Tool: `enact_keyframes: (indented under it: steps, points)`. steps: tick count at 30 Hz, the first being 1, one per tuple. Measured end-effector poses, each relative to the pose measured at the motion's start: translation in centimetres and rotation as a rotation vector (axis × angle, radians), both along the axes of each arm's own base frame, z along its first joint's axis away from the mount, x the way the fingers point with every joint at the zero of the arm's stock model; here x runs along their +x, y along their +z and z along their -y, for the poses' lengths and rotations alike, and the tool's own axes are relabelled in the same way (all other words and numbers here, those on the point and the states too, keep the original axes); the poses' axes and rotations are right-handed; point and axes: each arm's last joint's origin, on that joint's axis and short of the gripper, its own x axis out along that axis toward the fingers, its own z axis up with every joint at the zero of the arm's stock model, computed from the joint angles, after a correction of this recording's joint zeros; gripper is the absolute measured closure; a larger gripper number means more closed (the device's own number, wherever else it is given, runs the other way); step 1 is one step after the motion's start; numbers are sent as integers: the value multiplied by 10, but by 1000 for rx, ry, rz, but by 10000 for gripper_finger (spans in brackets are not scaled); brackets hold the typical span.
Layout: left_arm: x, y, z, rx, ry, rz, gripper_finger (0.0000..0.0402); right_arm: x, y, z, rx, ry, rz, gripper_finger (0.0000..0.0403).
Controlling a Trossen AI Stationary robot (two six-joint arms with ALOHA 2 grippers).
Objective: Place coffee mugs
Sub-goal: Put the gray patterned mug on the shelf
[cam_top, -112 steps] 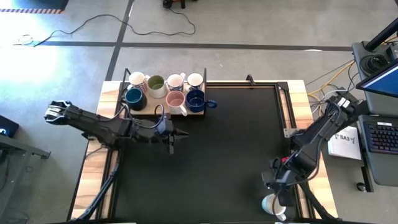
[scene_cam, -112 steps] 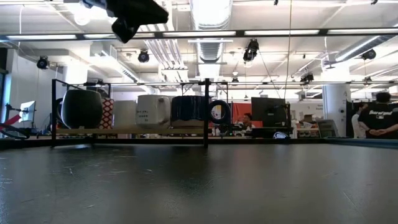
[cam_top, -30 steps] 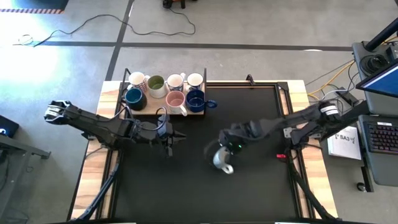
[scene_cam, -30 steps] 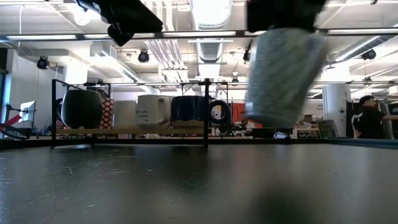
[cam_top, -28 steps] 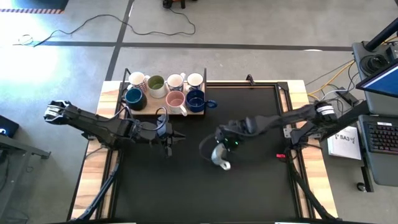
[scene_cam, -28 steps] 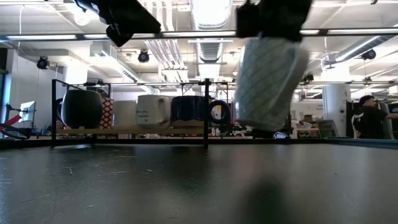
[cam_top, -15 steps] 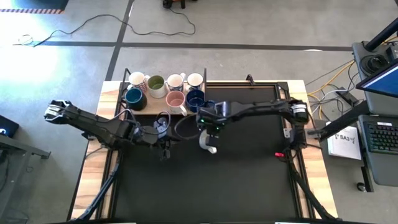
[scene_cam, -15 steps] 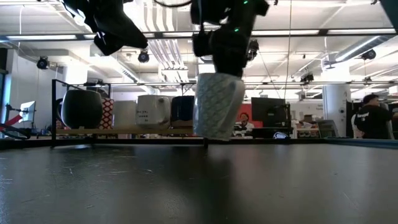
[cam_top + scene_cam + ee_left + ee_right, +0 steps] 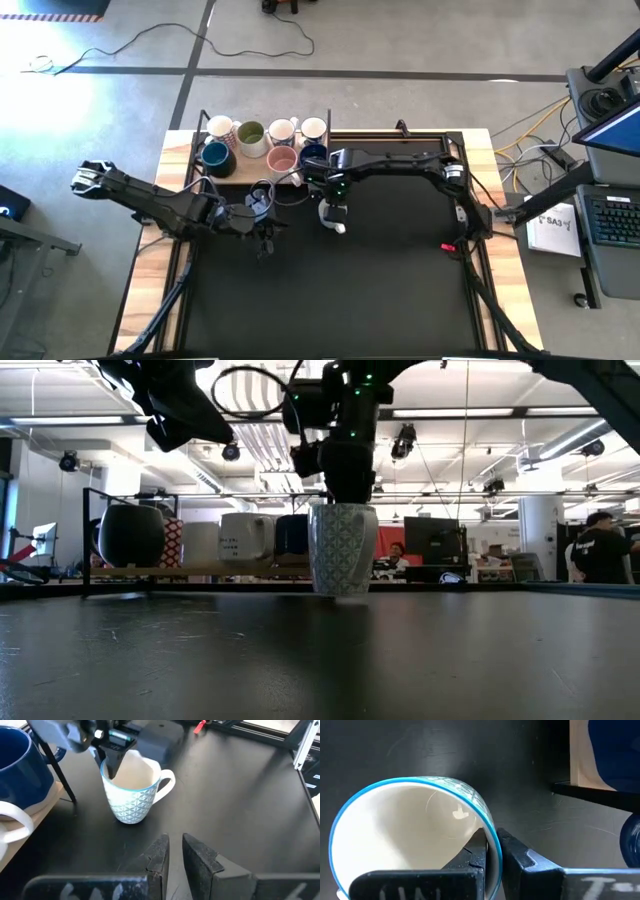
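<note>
A white mug with a blue lattice print (image 9: 132, 790) stands upright on the black mat, just on the near side of the rack (image 9: 265, 178). My right gripper (image 9: 492, 842) is above it, shut on its rim. The rack at the far left holds several mugs, among them dark blue (image 9: 215, 155), pink (image 9: 283, 160) and olive inside (image 9: 250, 133). My left gripper (image 9: 172, 852) hovers a little to the left of the printed mug, fingers shut on nothing. My right gripper pinches the mug's rim (image 9: 487, 832), one finger inside the mug and one outside, on the side opposite the handle (image 9: 167, 780). The fingers come from above, pointing down. The mug is upright, its base at the mat; whether it rests there I cannot tell.
The rack's black metal frame (image 9: 330, 540) stands right behind the printed mug. The black mat (image 9: 380, 290) stretches to the right and near side. Wooden table borders (image 9: 480, 160) run along both sides. People stand in the room beyond.
My right gripper has carried the printed mug from the table's near right corner toward the far left, up to the rack, and lowered it. The mug has gone from tilted to upright, down to the mat. My left gripper has shifted slightly toward the near edge.
</note>
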Motion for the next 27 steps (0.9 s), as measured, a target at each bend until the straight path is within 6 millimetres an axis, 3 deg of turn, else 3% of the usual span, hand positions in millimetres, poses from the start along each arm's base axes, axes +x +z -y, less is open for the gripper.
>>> enact_keyframes:
  steps: [14, 27]
  points:
    - [0, 0, 0, 3, -4, -3, 366, 5, -10, 17, 11, -34, -19, 385]
    - [-2, -2, 0, 13, -7, -27, 366, 7, -11, 17, 26, -147, 3, 360]
